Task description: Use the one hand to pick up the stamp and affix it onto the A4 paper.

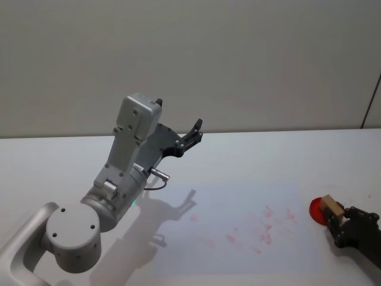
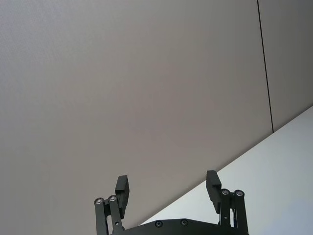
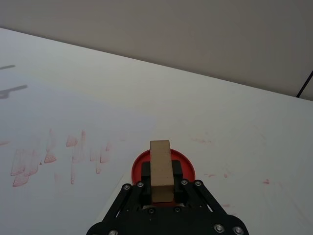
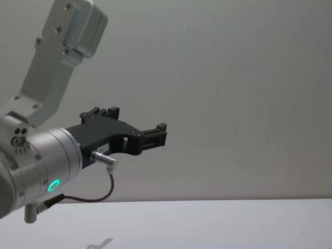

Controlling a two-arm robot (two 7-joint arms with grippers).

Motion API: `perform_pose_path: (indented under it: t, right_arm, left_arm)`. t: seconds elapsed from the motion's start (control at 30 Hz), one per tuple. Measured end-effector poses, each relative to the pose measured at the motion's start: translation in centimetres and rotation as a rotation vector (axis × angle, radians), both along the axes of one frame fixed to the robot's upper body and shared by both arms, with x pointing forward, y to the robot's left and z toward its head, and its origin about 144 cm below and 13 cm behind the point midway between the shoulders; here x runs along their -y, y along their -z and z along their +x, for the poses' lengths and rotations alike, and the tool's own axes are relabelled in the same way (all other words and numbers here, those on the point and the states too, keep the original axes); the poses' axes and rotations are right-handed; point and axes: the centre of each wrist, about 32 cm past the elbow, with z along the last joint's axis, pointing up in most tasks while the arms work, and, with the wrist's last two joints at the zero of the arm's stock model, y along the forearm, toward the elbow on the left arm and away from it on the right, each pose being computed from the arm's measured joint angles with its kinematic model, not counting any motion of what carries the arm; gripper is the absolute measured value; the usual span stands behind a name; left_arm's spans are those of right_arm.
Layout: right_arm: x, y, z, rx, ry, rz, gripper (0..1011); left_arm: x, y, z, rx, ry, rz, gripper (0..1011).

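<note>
Two arms share a white table (image 1: 250, 155), one idle on the left and one working at the far right. The left gripper (image 1: 195, 132) is raised well above the table and aimed toward the grey wall (image 1: 238, 59); the left wrist view shows its fingers (image 2: 122, 188) spread apart with nothing between them. Right of the arm's shadow lies the A4 paper (image 1: 238, 202), flat on the table and smeared with faint red marks (image 1: 265, 229) across its right half. Just beyond the paper's right edge sits a round red ink pad (image 1: 315, 210). The right gripper (image 1: 333, 219) is low at that spot, its fingers clamped on the stamp (image 1: 331, 208), a small wooden block. The stamp's far end lies over the ink pad (image 3: 183, 164); whether it touches cannot be told.
</note>
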Motion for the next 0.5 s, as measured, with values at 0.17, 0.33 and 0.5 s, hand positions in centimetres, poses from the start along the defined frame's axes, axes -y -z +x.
perform_pose_path:
  t: [0.17,0.33,0.5]
  right_arm:
    - [-0.16,0.07,0.08,-0.003,0.003,0.000,220]
    - [-0.38,0.15,0.16,-0.007,0.004,-0.001,220]
    - [-0.53,0.22,0.24,-0.011,0.005,-0.002,220]
  left_arm:
    - [0.00,0.00,0.00,0.000,0.000,0.000,1001]
    - [0.00,0.00,0.00,0.000,0.000,0.000,1001]
    - [0.00,0.00,0.00,0.000,0.000,0.000,1001]
